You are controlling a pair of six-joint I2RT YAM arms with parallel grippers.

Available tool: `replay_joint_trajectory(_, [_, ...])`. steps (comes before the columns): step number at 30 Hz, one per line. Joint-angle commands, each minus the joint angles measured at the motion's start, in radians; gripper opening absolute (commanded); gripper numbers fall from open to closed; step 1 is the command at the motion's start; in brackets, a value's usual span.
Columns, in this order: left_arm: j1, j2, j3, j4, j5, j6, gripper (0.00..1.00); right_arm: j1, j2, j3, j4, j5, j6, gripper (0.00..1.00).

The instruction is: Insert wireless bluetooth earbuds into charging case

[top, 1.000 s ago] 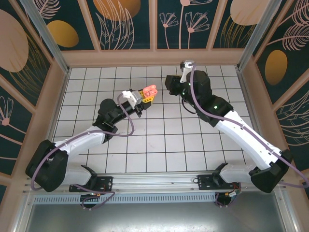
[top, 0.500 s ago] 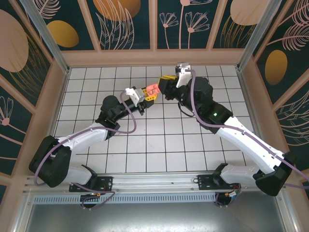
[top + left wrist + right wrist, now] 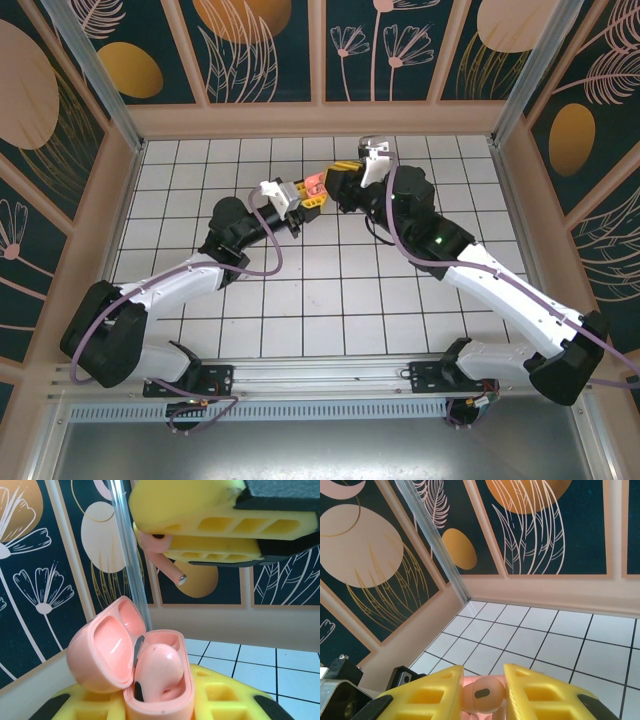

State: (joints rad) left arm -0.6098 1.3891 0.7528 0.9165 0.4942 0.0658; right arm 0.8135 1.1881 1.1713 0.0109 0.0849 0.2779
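Both arms extended inward, left gripper (image 3: 311, 193) clamped, right gripper (image 3: 333, 178) pinching, tips nearly meeting

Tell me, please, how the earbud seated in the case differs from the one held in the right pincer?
The seated earbud rests in the open case in the left pincer; the held earbud is outside it, pinched in the right pincer. The seated earbud shows just its rounded bulb; the held earbud shows its stem and silvery tip. Both are salmon-pink.
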Motion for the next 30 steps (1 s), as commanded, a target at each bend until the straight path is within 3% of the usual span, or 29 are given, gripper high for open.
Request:
replay_joint_trajectory(1, [-0.007,0.002,0.036,0.047,0.021,-0.016,0.0,0.009,0.012,-0.016,0.062,-0.007,0.001,0.26])
replay_joint_trajectory(30, [-0.019,-0.007,0.048,0.05,0.018,-0.021,0.0,-0.028,0.031,-0.08,0.089,0.004,0.029,0.25])
